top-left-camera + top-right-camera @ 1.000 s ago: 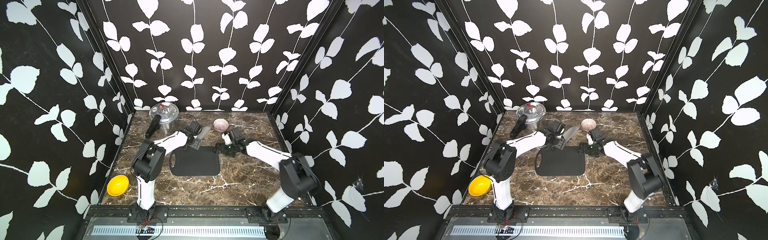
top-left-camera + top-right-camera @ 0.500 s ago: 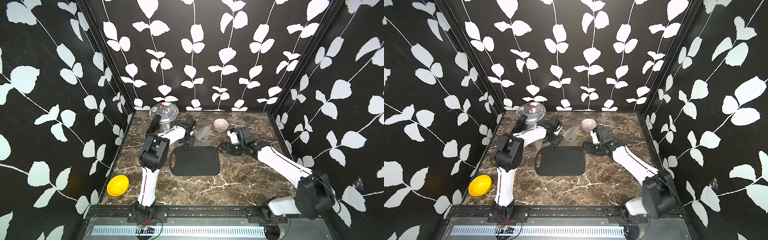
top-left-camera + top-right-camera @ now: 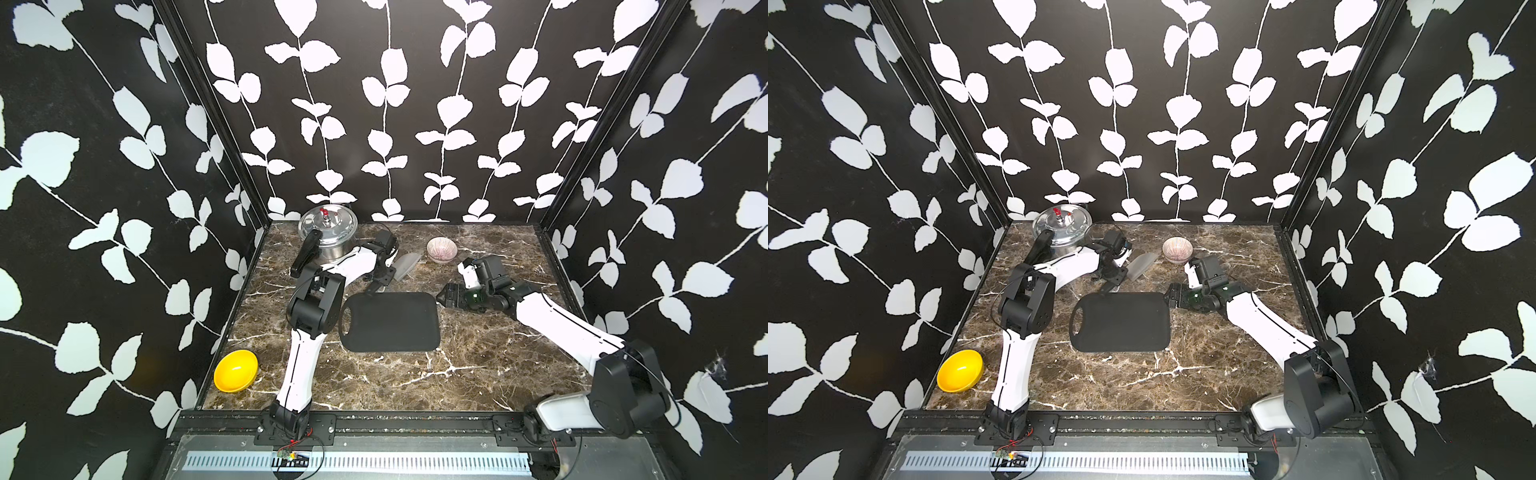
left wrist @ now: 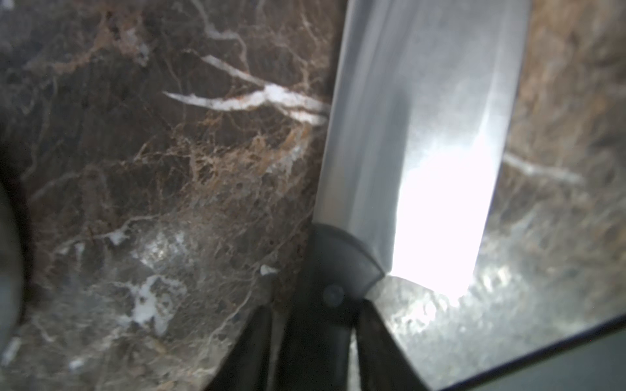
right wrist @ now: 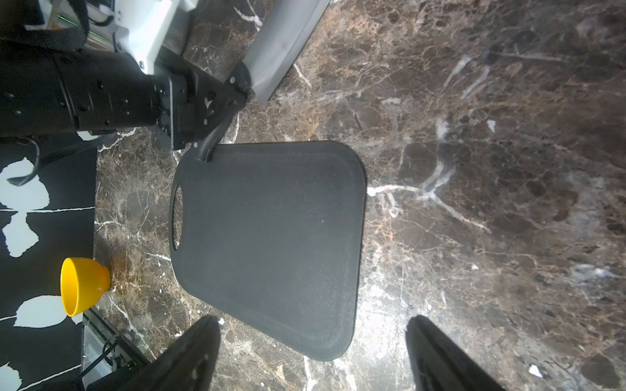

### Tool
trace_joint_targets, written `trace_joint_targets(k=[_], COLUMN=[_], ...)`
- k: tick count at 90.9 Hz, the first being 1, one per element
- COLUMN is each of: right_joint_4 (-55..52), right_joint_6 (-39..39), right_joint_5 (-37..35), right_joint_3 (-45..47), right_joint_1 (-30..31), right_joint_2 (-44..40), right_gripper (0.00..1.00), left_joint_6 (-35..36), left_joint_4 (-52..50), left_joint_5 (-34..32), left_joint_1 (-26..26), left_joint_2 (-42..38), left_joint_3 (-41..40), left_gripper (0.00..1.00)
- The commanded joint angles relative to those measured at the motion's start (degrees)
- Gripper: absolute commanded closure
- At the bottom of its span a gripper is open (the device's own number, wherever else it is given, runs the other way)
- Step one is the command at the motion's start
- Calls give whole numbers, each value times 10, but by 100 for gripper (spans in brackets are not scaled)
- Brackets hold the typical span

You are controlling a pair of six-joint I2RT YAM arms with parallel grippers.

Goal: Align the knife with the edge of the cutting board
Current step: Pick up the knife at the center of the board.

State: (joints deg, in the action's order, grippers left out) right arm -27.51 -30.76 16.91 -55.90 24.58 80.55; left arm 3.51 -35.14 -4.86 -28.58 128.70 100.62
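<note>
Marble table is topped with board. Knife is laid behind board, with its handle end touching the far edge near the slot. Left gripper is narrowed about the handle; whether it grips cannot be told. Right gripper is held wide apart, empty, at the board end opposite the slot.

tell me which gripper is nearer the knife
Left. The left gripper straddles the handle of the knife; the right gripper sits open beside the short end of the cutting board, apart from the knife.
</note>
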Motion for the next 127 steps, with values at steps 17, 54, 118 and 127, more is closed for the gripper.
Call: trace_joint_targets(k=[17,54,118,127], right_joint_4=[2,9,19,19], right_joint_6=[-7,-11,-4,-3], right_joint_5=[-6,-15,2,1], right_joint_3=[13,19,42,43], right_joint_1=[-9,-11,-12,-12], right_joint_2=[-17,-29,-39,-41], right_gripper=[12,12,12,12], left_joint_6=[-11,-54,-156,-181], left_joint_4=[-20,-29,-47,-57], left_joint_5=[-12,-25,-88,-99], left_joint_1=[0,1,-33,-46], left_joint_2=[24,-32,-113,-122], left_joint_3=[19,31,-27,-35], left_gripper=[100,100,100,100])
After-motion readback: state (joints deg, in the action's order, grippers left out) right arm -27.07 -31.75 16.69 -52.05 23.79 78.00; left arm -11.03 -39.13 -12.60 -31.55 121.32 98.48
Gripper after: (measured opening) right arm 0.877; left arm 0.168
